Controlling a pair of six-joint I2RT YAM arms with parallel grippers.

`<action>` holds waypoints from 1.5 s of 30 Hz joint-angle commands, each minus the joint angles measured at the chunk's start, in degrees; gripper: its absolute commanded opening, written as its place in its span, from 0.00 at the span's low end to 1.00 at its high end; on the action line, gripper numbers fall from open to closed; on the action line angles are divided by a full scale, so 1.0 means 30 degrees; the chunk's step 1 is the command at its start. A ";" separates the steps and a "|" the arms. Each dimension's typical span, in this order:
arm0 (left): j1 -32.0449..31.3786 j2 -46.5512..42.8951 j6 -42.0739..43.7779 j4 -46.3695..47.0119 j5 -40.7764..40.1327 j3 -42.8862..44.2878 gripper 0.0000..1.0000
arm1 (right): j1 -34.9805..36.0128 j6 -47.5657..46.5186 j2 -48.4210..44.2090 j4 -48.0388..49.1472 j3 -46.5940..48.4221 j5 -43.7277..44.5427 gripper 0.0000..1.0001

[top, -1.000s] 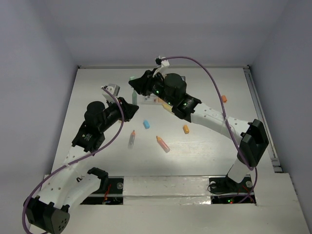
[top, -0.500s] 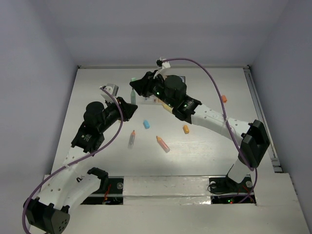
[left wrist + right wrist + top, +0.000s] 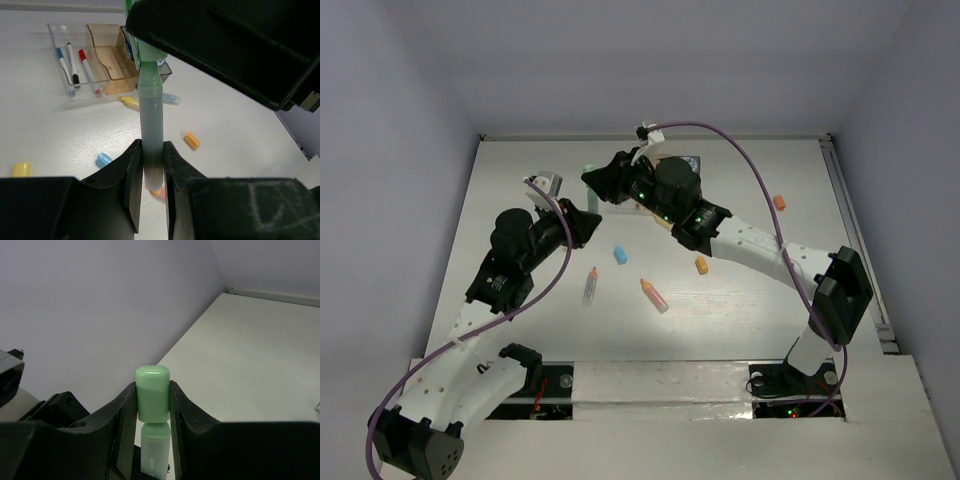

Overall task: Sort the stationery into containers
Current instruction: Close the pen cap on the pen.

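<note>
Now the left jaws are clamped on the body of the green marker (image 3: pixel 151 115), and the right jaws squeeze its cap (image 3: pixel 152 390). It hangs above the desk (image 3: pixel 60 135), held at both ends, probably to pass it to the right jaws before it goes to the bins (image 3: pixel 111 62).

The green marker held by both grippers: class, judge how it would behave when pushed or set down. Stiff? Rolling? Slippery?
Probably stiff: the green marker runs straight between the left gripper and right gripper without sagging. Being round, it would likely roll if laid flat. The glossy cap may slip or pull off.
</note>
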 commanded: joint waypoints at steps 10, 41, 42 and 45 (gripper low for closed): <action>0.0383 -0.1482 -0.1127 0.1499 -0.2068 0.0351 0.00 | 0.1179 0.0142 -0.0325 0.1542 -0.1591 0.0900 0.18; 0.0178 0.1973 -0.0777 0.3843 -0.4500 0.6003 0.00 | 0.2700 0.4330 -0.3107 0.1484 -0.9559 -0.2499 0.00; 0.0004 0.2206 -0.0835 0.4018 -0.4588 0.6209 0.00 | 0.2702 0.4448 -0.3137 0.1601 -0.9967 -0.2412 0.00; 0.0002 0.2646 -0.0836 0.4340 -0.4969 0.6912 0.00 | 0.3052 0.4917 -0.3137 0.1982 -1.0527 -0.2557 0.00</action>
